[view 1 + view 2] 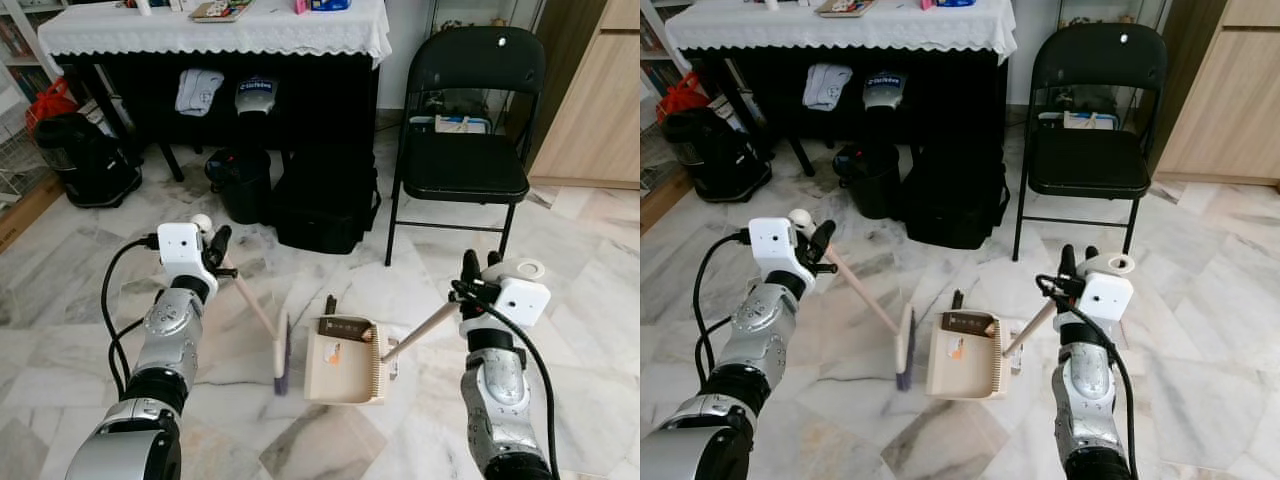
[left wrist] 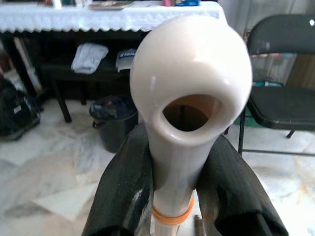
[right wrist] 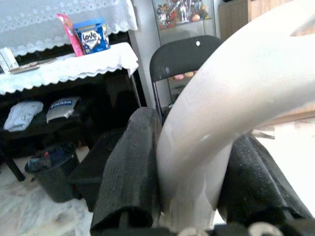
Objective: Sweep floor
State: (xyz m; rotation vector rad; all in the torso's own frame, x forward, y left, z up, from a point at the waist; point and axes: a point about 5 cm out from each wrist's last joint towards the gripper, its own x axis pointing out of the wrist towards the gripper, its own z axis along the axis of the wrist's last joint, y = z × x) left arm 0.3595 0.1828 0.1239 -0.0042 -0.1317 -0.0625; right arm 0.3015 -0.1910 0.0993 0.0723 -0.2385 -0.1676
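Note:
A small broom (image 1: 280, 358) with a cream handle and purple bristles stands on the marble floor, bristles down, just left of a beige dustpan (image 1: 343, 362). My left gripper (image 1: 217, 250) is shut on the broom handle near its rounded top (image 2: 189, 88). My right gripper (image 1: 470, 275) is shut on the dustpan's long cream handle (image 3: 231, 98), which slants down to the pan. A dark piece of debris (image 1: 329, 305) lies on the floor at the pan's far edge.
A black folding chair (image 1: 465, 165) stands ahead on the right. A black bag (image 1: 325, 205) and a dark bin (image 1: 243, 183) sit under a cloth-covered table (image 1: 215, 30). A black vacuum (image 1: 85, 160) is at the left. A wooden cabinet (image 1: 595, 100) fills the far right.

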